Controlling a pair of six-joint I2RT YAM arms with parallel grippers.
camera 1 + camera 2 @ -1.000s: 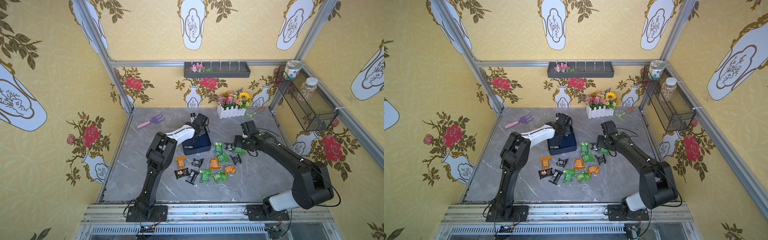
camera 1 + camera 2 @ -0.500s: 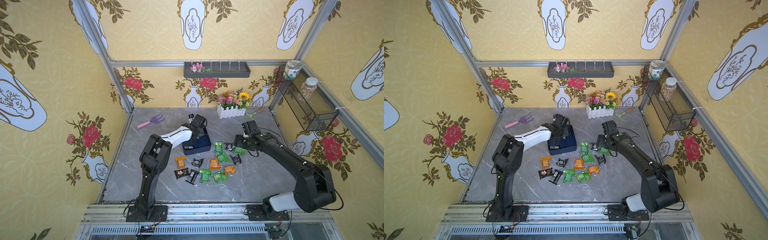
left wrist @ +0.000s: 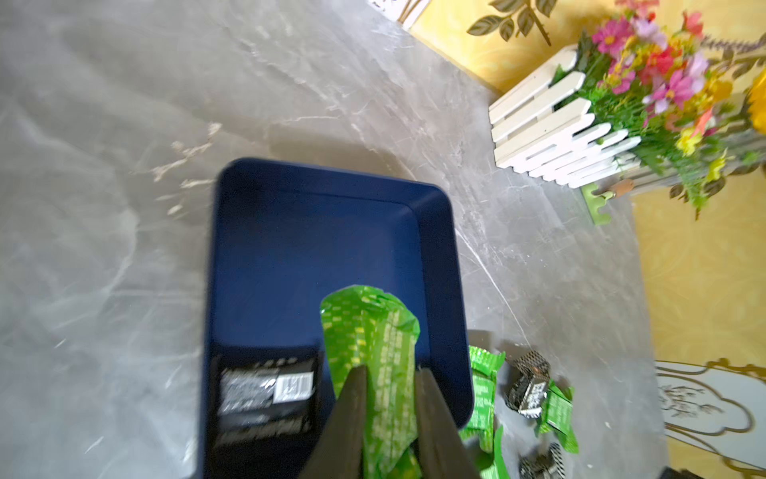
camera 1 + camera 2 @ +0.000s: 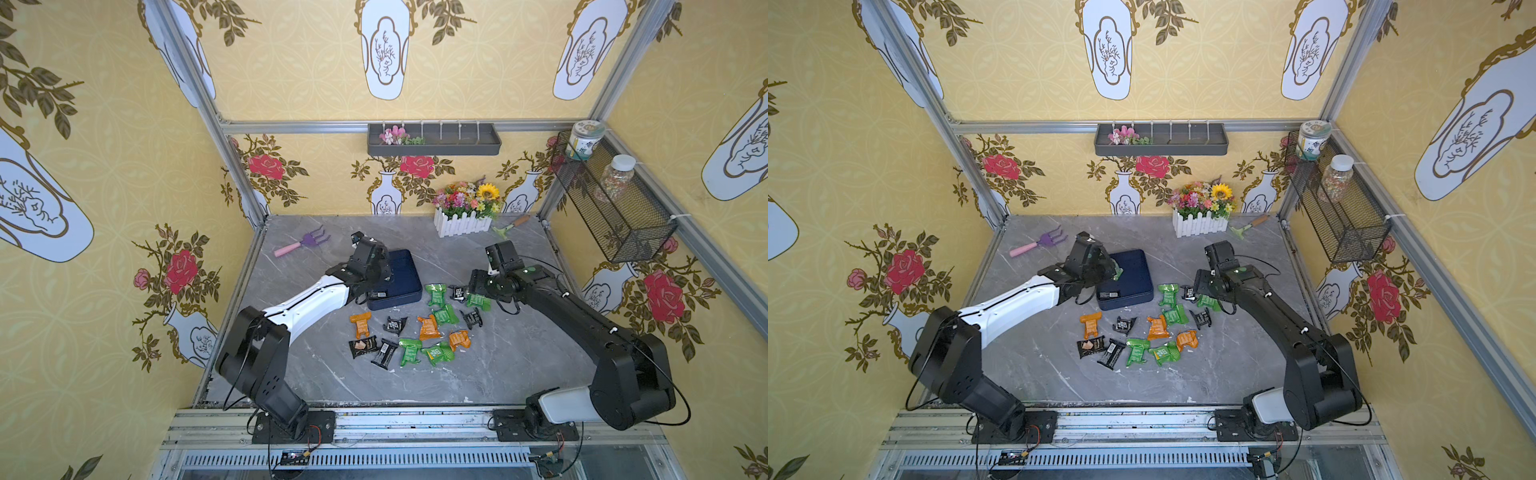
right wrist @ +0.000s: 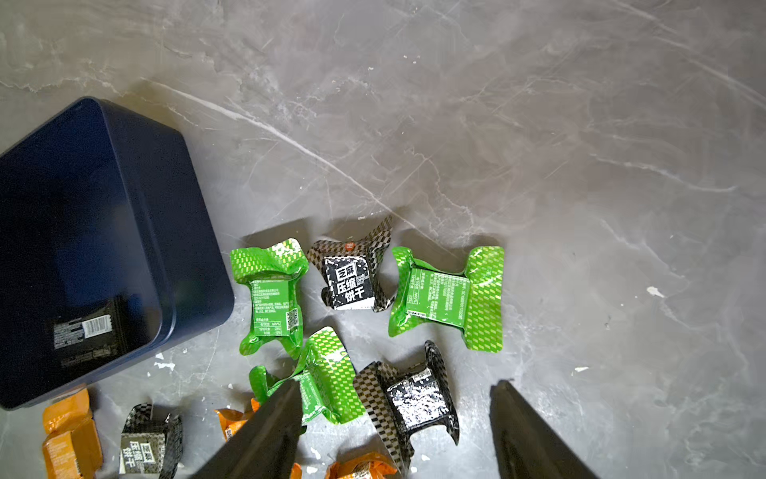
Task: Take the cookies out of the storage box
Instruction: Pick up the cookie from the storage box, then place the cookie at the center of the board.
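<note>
The left gripper (image 3: 390,372) has pulled back, clamped on a crinkly green cookie (image 3: 369,327) (black cookie (image 3: 265,390) lies in box (image 3: 269,249)); right gripper (image 5: 396,383) gapes.

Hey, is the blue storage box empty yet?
Not empty. One black packet lies on the storage box floor; the left gripper holds a green packet over it.

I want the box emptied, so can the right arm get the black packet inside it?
Probably not: the left end effector, gripping a green packet, crowds the storage box corner holding the black packet.
</note>
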